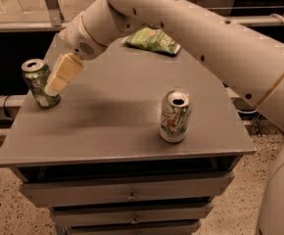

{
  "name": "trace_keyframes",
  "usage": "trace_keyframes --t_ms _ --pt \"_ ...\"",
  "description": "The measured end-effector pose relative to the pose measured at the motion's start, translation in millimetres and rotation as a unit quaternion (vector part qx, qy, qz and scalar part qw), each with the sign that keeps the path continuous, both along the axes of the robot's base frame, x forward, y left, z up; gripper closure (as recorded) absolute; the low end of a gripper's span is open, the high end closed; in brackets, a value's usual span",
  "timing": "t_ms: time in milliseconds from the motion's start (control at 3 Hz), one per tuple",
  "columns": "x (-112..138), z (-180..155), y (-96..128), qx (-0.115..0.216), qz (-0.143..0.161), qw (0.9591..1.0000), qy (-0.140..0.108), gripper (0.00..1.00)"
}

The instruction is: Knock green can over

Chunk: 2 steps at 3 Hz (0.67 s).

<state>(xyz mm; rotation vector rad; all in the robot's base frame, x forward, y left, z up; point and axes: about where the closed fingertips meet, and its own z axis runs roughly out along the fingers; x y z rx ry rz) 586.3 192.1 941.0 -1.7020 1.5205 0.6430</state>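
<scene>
- Speckled floor [2,207] surrounds a grey drawer cabinet [127,194]. Its flat grey tabletop [112,119] is the work surface, and a dark shelf and a metal rail [14,27] run behind the far edge.
- Camera view, edges and room: the tabletop has no lip on any edge. The middle and the near left corner are bare. The left edge drops straight to the floor.
- Camera view, task thing: the green can [38,82] stands at the left edge, about midway between the near and far left corners and close to the drop.
- Camera view, gripper: the gripper [52,88] hangs over the left part of the tabletop and slants down and leftwards. Its tip overlaps the green can's right side, but whether it touches cannot be told. Its cream pads [66,70] are wide open, holding nothing.
- Camera view, arm: the white arm [205,38] reaches from the right, crossing above the far right corner and the far edge.
- Camera view, other things: a white-and-green can [175,116] stands upright near the near edge, right of the middle and well apart from the green can. A green crisp bag [152,40] lies flat by the far edge, partly under the arm. Neither lies between the gripper and the green can.
- Camera view, axis: the green can rests on its base with its silver top up and its long axis upright.
</scene>
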Motion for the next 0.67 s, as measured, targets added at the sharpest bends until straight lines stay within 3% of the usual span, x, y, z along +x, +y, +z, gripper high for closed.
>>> trace_keyframes --t_ms 333,667 --pt "3 -19 37 0.007 -0.001 0.9997 0.025 0.00" --pt "2 -29 52 0.009 -0.003 0.9991 0.041 0.00"
